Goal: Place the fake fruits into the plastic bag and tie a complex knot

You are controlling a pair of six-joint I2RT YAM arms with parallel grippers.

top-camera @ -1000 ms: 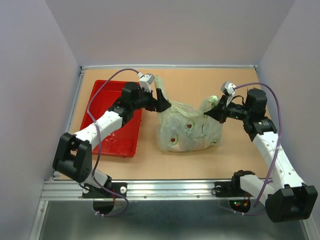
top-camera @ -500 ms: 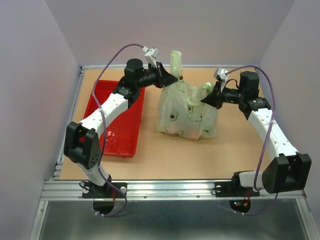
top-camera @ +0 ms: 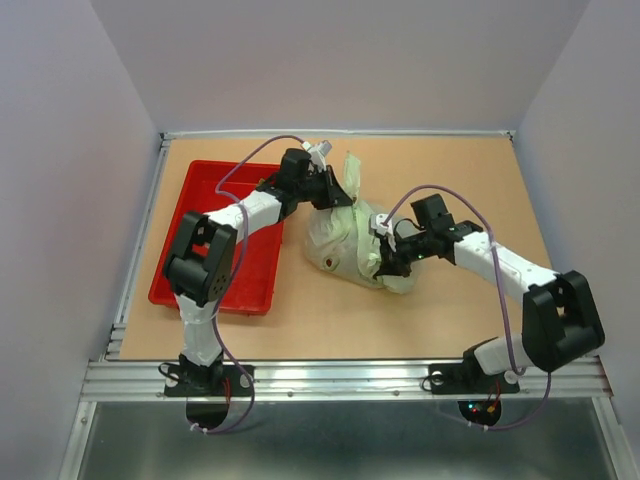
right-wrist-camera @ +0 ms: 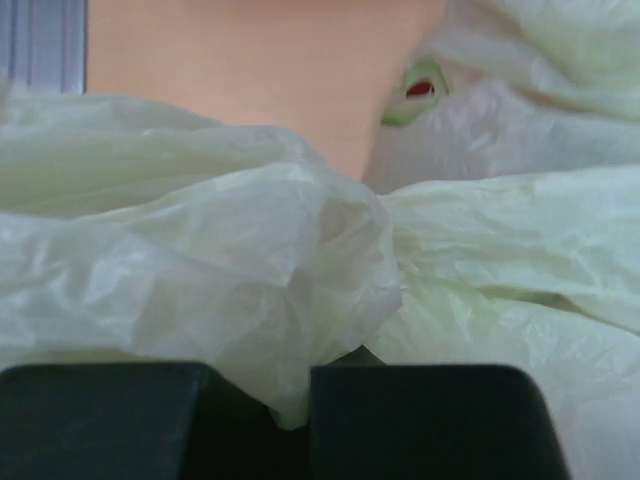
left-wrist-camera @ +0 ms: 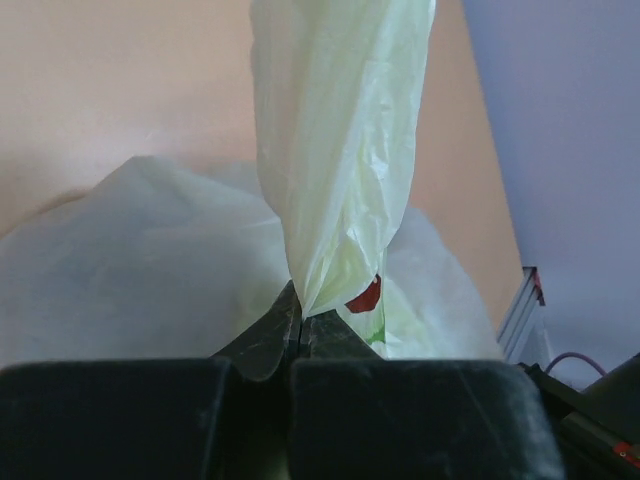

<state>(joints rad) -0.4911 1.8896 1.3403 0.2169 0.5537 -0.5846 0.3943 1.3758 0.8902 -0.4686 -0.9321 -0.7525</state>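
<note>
I see the tan table [top-camera: 450, 170] from above, with a red tray [top-camera: 255, 285] on its left. At the middle lies the plastic bag [top-camera: 345, 245], slumped and pale green. I cannot make out the fake fruits through the film. My left gripper [left-wrist-camera: 300, 325] is pinched tight on one handle strip [left-wrist-camera: 340, 150], which stands up past it. My right gripper [right-wrist-camera: 290, 400] is clamped on bunched bag plastic at the bag's right side. To tie well, I judge I should cross the strips under even tension, without tearing the thin film.
</note>
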